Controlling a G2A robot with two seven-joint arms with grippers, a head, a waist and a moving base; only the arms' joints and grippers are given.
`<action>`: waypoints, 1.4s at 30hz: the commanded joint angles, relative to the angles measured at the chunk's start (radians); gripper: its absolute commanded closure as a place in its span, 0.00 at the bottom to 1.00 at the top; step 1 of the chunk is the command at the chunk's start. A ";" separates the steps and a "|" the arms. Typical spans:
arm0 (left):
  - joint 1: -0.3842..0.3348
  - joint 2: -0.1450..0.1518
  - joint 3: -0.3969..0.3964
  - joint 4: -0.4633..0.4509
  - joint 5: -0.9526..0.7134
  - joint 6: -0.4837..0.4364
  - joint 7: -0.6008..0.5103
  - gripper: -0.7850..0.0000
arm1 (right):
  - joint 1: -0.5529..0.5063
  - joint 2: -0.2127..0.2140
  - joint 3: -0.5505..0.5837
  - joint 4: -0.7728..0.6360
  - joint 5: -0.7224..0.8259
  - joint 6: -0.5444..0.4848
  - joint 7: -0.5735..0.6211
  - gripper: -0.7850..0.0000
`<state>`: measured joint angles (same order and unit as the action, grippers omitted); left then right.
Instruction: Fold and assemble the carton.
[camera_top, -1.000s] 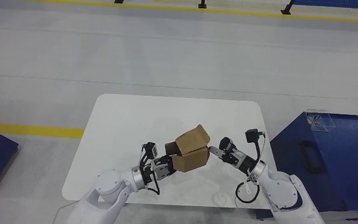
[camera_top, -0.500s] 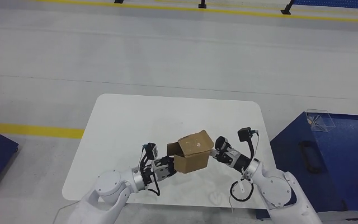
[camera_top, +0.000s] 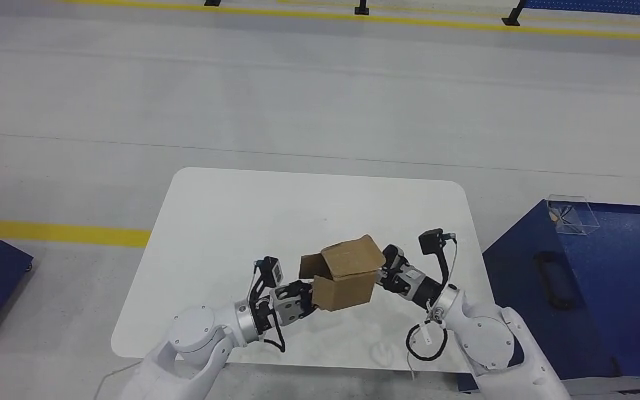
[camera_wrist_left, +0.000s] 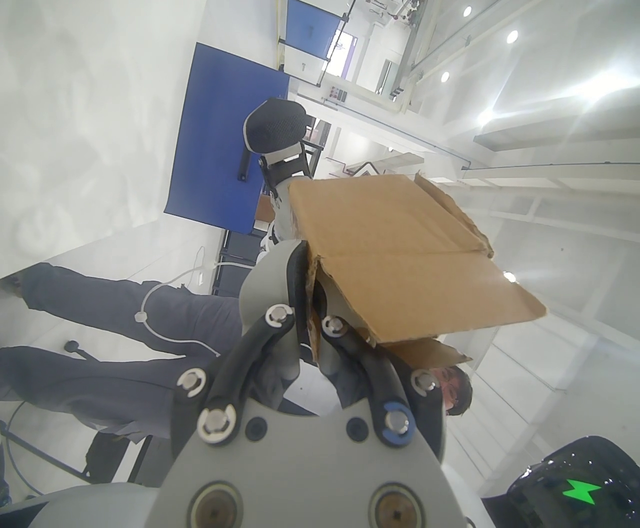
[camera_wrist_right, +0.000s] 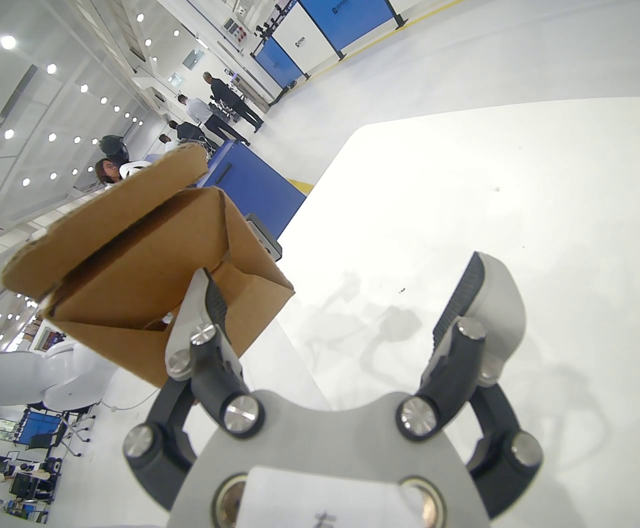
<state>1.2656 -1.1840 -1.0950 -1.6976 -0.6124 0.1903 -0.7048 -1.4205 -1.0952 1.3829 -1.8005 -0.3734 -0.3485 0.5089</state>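
A brown cardboard carton (camera_top: 345, 272), partly folded with loose flaps, is held above the white table (camera_top: 230, 215) near its front edge. My left gripper (camera_top: 296, 296) is shut on the carton's lower wall (camera_wrist_left: 312, 295), with one finger (camera_wrist_left: 280, 280) outside and the other inside. My right gripper (camera_top: 384, 272) is open at the carton's opposite side. One of its fingers (camera_wrist_right: 207, 300) touches the carton (camera_wrist_right: 150, 265); the other finger (camera_wrist_right: 480, 295) stands free over the table.
A blue cabinet (camera_top: 570, 285) stands just off the table's right side. The far half of the table is bare white surface. A yellow floor line (camera_top: 70, 235) runs to the left.
The right gripper has moved in toward the carton and now touches its side. The carton has tilted flatter and shifted slightly right. The left gripper keeps its hold.
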 joint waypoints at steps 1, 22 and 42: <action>0.000 0.000 0.000 -0.001 -0.004 0.000 -0.005 1.00 | 0.000 0.000 0.001 -0.001 -0.006 0.004 -0.007 0.00; -0.021 -0.003 0.003 0.021 -0.061 0.032 -0.041 1.00 | -0.014 0.002 0.005 -0.003 0.037 -0.017 -0.010 0.00; -0.055 -0.014 0.031 0.054 -0.080 0.006 -0.032 1.00 | 0.026 0.015 0.160 0.077 0.116 -0.075 -0.077 0.00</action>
<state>1.2102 -1.1981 -1.0636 -1.6440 -0.6918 0.1956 -0.7370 -1.3939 -1.0821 1.5096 -1.7314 -0.2572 -0.4168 0.4573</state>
